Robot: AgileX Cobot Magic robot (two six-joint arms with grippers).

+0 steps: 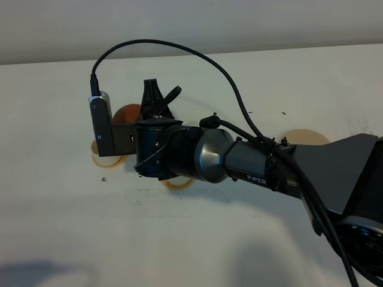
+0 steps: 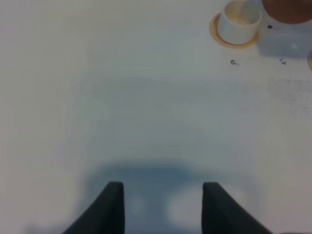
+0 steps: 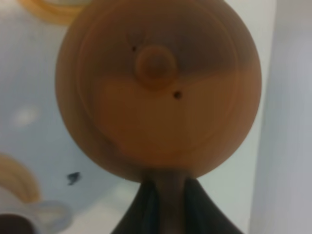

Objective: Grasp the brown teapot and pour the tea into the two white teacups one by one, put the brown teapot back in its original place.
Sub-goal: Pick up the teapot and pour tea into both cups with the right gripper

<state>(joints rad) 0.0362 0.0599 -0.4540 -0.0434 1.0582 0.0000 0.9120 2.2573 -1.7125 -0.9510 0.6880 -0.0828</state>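
My right gripper reaches across to the left half of the table and is shut on the loop handle of the brown teapot. In the right wrist view the teapot fills the frame, lid toward the camera, handle between the fingers. A white teacup with dark tea in it shows at the edge. In the left wrist view one white teacup stands on an orange coaster, with the teapot just beside it. My left gripper is open and empty over bare table.
Two orange coasters peek out from under the right arm, which hides the cups in the high view. The pale beige disc lies bare at the right, behind the arm. A black cable arcs above the wrist.
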